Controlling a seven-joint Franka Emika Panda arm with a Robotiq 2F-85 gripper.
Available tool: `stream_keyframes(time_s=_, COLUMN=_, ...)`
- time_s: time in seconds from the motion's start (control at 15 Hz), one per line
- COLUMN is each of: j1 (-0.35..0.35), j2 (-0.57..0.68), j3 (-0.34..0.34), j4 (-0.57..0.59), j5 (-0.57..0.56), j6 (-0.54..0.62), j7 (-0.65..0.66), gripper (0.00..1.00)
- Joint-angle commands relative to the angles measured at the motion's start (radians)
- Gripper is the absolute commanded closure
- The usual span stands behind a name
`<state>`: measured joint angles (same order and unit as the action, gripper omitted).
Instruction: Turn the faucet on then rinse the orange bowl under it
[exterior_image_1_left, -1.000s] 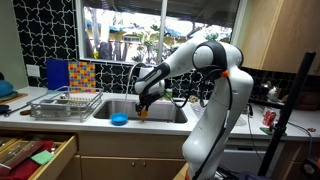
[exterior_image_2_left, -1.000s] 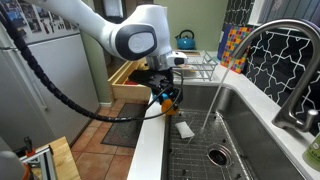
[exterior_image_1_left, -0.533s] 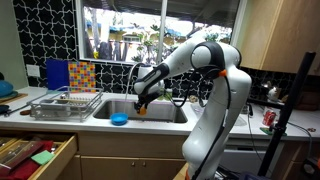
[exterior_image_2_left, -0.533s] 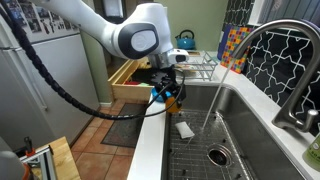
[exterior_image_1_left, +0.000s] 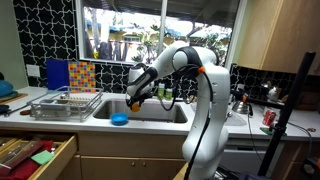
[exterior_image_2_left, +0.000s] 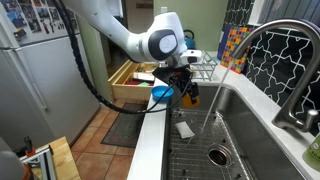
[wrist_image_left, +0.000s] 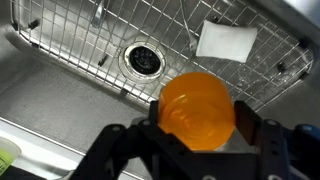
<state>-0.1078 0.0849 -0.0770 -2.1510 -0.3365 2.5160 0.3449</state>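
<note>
My gripper (wrist_image_left: 197, 126) is shut on the small orange bowl (wrist_image_left: 197, 108) and holds it tilted over the sink's wire grid. In both exterior views the gripper (exterior_image_1_left: 133, 101) (exterior_image_2_left: 189, 96) hangs at the sink's edge with the orange bowl (exterior_image_2_left: 191, 98) in it. The silver gooseneck faucet (exterior_image_2_left: 262, 32) arches over the basin. A thin stream of water (exterior_image_2_left: 211, 100) falls from its spout, just beside the bowl and apart from it.
A blue bowl (exterior_image_1_left: 119, 119) (exterior_image_2_left: 163, 94) sits on the sink's front rim. A white sponge (wrist_image_left: 227, 40) (exterior_image_2_left: 185, 129) and the drain (wrist_image_left: 142, 58) lie in the basin. A dish rack (exterior_image_1_left: 65, 103) stands beside the sink. A drawer (exterior_image_1_left: 35, 155) stands open below.
The arm has carried the orange bowl from the front counter edge sideways over the basin, closer to the water stream. The water keeps running.
</note>
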Motion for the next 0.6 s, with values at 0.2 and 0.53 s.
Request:
stream_keyframes(time_s=0.2, j1=0.079, j2=0.219, j3=-0.053, j4=0.233, j5=-0.006, j6=0.06, j7=0.281, gripper=0.51)
stream_keyframes(time_s=0.53, j1=0.145, j2=0.352, j3=-0.125, j4=0.383, j5=-0.01, j6=0.14, j7=0.487, gripper=0.51)
